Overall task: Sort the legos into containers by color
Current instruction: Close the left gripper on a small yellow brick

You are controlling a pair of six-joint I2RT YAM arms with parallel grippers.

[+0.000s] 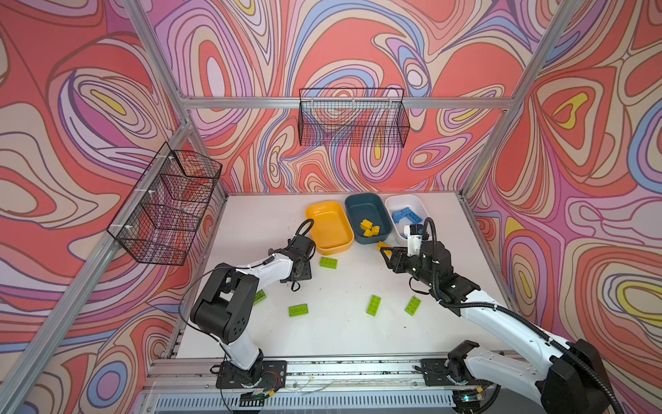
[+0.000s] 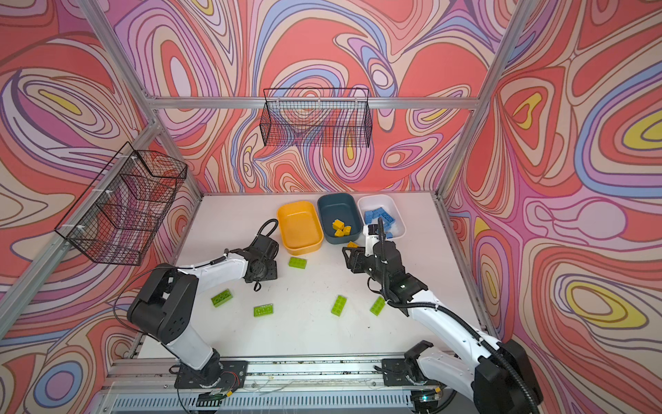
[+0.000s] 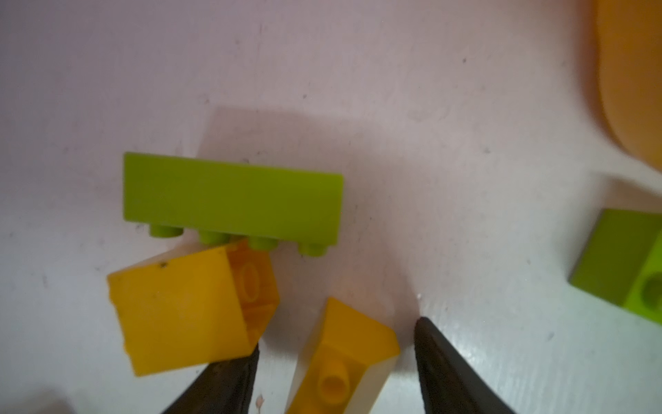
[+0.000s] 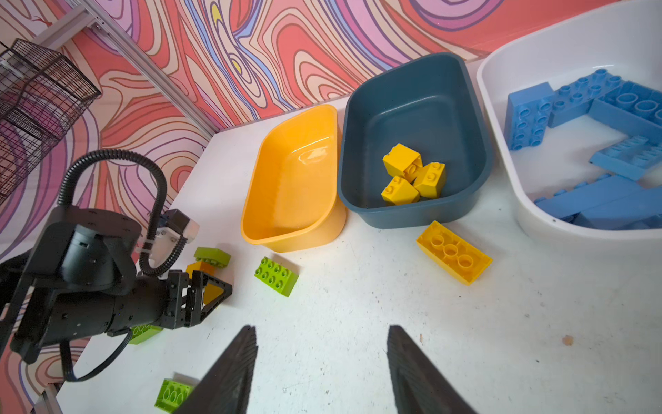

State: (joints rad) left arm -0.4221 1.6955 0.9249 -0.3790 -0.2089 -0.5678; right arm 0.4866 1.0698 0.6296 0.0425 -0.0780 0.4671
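Here, at the far left, a wire basket [image 1: 168, 208] hangs on the wall above the white table [image 1: 340, 333]. The left gripper [image 3: 338, 335] points down at the table with its jaws parted. They straddle a yellow sloped piece [image 3: 344, 358], whose single stud faces the wrist camera, and a gap shows at each finger, so nothing is gripped. Just beside it a yellow cube [image 3: 186, 308] lies tipped, touching the studs of a green brick on its side [image 3: 233, 199]; those studs face the gripper. A half-hidden green brick [image 1: 258, 296] lies slantwise behind the left elbow. A crosswise green brick [image 1: 298, 310] lies with its long axis left to right. So does a studs-up green brick [image 1: 328, 262], just in front of the orange tub [image 1: 329, 225]. The middle green brick [image 1: 373, 305] and the right green brick [image 1: 413, 305] both run near to far, leaning right at the far end. The dark blue tub [image 1: 365, 206] holds small yellow bricks [image 1: 369, 227]. Just in front of it a long yellow brick [image 4: 454, 252] lies underside up, its long axis skewed to the tub's near wall. The white tub [image 1: 401, 200] holds blue bricks [image 1: 406, 215]. The right gripper [image 4: 322, 328] points toward the tubs, jaws moderately apart with nothing between them.
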